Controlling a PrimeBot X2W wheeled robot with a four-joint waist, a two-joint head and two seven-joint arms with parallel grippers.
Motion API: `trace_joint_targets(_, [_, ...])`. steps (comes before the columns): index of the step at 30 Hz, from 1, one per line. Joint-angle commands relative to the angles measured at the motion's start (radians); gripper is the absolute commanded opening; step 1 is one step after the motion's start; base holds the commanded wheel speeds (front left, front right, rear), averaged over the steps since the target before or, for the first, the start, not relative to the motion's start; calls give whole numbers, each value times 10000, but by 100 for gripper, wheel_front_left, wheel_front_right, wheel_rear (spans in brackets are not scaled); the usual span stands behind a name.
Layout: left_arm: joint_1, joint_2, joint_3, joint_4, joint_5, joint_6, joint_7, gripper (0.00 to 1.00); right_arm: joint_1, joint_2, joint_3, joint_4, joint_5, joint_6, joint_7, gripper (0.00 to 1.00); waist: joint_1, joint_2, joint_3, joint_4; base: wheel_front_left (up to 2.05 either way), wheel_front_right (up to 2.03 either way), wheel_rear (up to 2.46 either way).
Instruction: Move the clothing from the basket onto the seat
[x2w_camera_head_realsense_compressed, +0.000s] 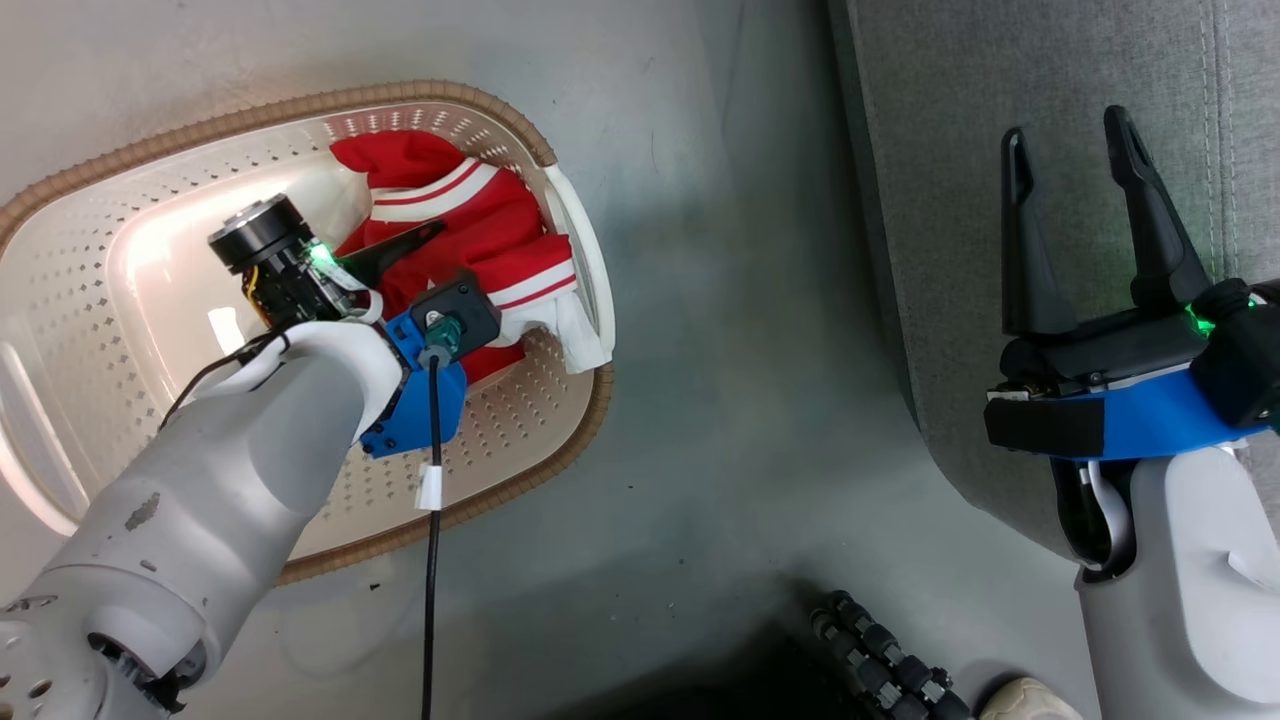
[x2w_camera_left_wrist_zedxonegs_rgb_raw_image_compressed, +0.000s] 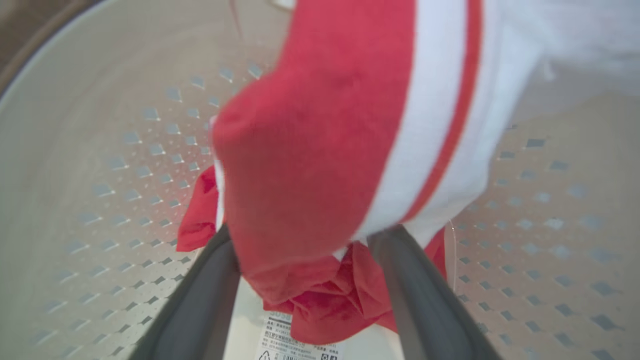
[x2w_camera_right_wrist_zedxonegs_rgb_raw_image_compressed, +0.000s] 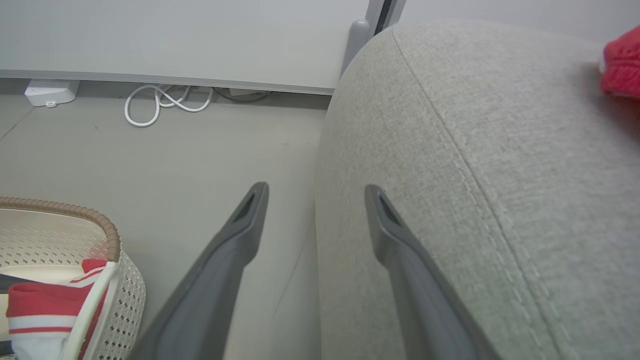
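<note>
Grey floor (x2w_camera_head_realsense_compressed: 700, 300) noted. Left gripper (x2w_camera_left_wrist_zedxonegs_rgb_raw_image_compressed: 310, 235): jaws spread, straddling a fold of the clothing (x2w_camera_head_realsense_compressed: 480, 230), not clamped. Clothing is bunched at the basket (x2w_camera_head_realsense_compressed: 590, 400) wall nearest the seat (x2w_camera_head_realsense_compressed: 950, 250). Right gripper (x2w_camera_head_realsense_compressed: 1075, 170): spread, empty, at the seat edge.

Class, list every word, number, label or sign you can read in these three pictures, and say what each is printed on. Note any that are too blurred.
White sticker on the base of the cream perforated plastic basket: rows of small print, what looks like a barcode, and small symbols, all too blurred to read.
Bright-red garment with white stripes: no lettering shows on the visible folds.
No other text can be read.
</note>
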Motion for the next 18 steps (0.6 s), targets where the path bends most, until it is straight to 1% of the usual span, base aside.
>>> trace_joint_targets(1, [-180,5,-34,36,116,-8,-45,100,-158,45,28,-52,22,1,-4,100,-1,0,33,-7,0,0,0])
trace_joint_targets(4, [-297,-72,-35,38,276,-8,-77,100,-158,45,66,-69,8,1,-4,100,-1,0,97,-9,0,0,0])
trace_joint_targets(5, [-301,-92,-35,12,346,-8,-95,32,-172,47,84,-79,7,1,-3,100,-1,0,118,-10,0,0,0])
trace_joint_targets(6, [-300,-96,-35,7,404,-8,-94,0,-192,49,96,-87,5,1,-4,100,-1,0,136,-10,0,0,0])
trace_joint_targets(13, [-292,-220,-36,-43,557,-8,-155,0,-242,41,143,-68,-49,1,-2,100,-1,0,127,71,0,0,0])
trace_joint_targets(18, [-114,-312,-36,-145,437,-8,-178,0,-273,-26,134,-27,-77,1,-4,100,-1,0,-26,169,0,0,0])
